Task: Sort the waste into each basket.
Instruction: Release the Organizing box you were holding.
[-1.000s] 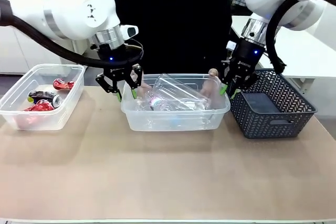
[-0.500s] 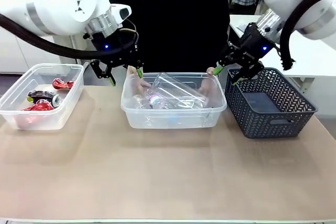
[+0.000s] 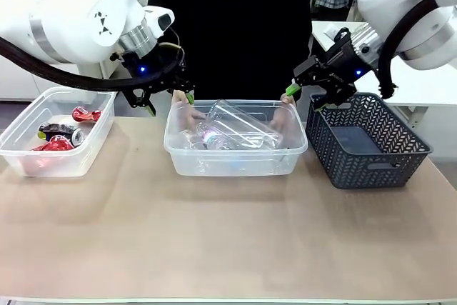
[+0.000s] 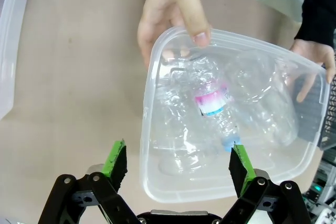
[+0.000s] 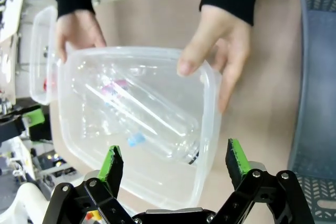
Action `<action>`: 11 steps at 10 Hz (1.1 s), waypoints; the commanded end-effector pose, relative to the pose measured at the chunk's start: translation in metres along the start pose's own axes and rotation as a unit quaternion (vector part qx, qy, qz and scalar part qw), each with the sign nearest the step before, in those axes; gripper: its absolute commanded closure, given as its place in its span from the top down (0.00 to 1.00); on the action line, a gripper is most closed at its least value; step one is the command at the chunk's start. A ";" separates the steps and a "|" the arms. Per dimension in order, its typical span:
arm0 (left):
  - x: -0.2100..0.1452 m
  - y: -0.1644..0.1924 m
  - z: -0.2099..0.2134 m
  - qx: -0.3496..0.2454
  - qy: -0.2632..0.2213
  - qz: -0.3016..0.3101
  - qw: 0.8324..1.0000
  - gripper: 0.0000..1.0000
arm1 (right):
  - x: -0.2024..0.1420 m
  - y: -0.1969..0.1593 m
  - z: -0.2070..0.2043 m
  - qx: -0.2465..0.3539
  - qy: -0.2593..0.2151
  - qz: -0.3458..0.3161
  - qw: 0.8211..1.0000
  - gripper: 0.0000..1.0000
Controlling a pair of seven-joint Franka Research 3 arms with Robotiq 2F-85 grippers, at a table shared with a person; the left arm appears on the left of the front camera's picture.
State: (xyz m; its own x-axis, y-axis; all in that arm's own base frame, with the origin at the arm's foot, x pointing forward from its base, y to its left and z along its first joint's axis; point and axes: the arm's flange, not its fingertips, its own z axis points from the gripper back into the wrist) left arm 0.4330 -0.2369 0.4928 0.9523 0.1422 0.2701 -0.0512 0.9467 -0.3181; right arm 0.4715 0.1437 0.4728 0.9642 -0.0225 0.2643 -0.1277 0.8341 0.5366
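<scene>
Tubs of clear plastic sit along the far half of your counter [image 3: 228, 248]: one tub [image 3: 56, 132] near the far left edge and a second tub [image 3: 235, 138] at the middle. In the left one you can see crushed red-and-silver cans [image 3: 63, 133]. The middle one holds clear plastic bottles [image 3: 232, 130] lying on their sides; from your left wrist camera one bottle shows a pink-and-white label [image 4: 211, 101] and a blue cap [image 4: 228, 142]. Just right of the middle tub stands a dark lattice basket [image 3: 368, 141], near the counter's far right edge.

A person in black sleeves stands at the far side and grips the middle tub's far rim with both hands, one hand [image 3: 184, 111] at its left far corner and the other hand [image 3: 284, 113] at its right far corner. From the right wrist camera you see thumbs hooked over the rim and the rest of each hand outside the wall.

Your left gripper [image 3: 166, 98] hangs above the counter just beyond the middle tub's left end, its fingers spread wide and holding nothing. Your right gripper [image 3: 305, 94] hangs above the gap between that tub and the lattice basket, its fingers spread wide too, with nothing between them. Both sit close to the person's hands, though you cannot tell whether they touch.
</scene>
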 end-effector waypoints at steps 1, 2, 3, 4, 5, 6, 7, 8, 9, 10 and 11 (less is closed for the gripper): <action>0.002 -0.002 0.003 0.001 0.003 0.004 1.000 1.00 | 0.003 0.002 0.005 -0.005 0.013 -0.009 1.000 1.00; 0.002 -0.002 0.003 0.001 0.003 0.004 1.000 1.00 | 0.003 0.002 0.005 -0.005 0.013 -0.009 1.000 1.00; 0.002 -0.002 0.003 0.001 0.003 0.004 1.000 1.00 | 0.003 0.002 0.005 -0.005 0.013 -0.009 1.000 1.00; 0.002 -0.002 0.003 0.001 0.003 0.004 1.000 1.00 | 0.003 0.002 0.005 -0.005 0.013 -0.009 1.000 1.00; 0.002 -0.002 0.003 0.001 0.003 0.004 1.000 1.00 | 0.003 0.002 0.005 -0.005 0.013 -0.009 1.000 1.00; 0.001 -0.001 0.001 0.000 0.000 0.000 1.000 1.00 | -0.001 0.000 -0.001 0.002 0.007 -0.001 1.000 0.96; -0.006 0.018 0.031 -0.043 0.016 0.016 0.999 1.00 | -0.028 -0.014 0.044 0.076 0.015 -0.026 0.997 1.00; -0.015 0.041 0.059 -0.124 0.057 0.012 0.991 1.00 | -0.050 -0.024 0.084 0.165 0.021 -0.055 0.985 1.00; -0.020 0.066 0.081 -0.230 0.077 0.023 0.970 1.00 | -0.067 -0.029 0.116 0.254 0.029 -0.099 0.962 1.00; -0.022 0.092 0.094 -0.300 0.069 0.084 0.948 1.00 | -0.073 -0.035 0.140 0.353 0.029 -0.150 0.923 1.00; -0.024 0.125 0.102 -0.409 0.060 0.122 0.902 1.00 | -0.070 -0.047 0.160 0.425 -0.005 -0.221 0.878 1.00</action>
State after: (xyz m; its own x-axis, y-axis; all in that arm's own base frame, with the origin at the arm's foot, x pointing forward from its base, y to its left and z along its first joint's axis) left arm 0.3812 -0.1319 0.5638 0.9733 0.1948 0.1212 -0.0144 0.5791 -0.8152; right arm 0.3670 0.0351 0.5667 0.9923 -0.1026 0.0689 -0.0328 0.3184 0.9474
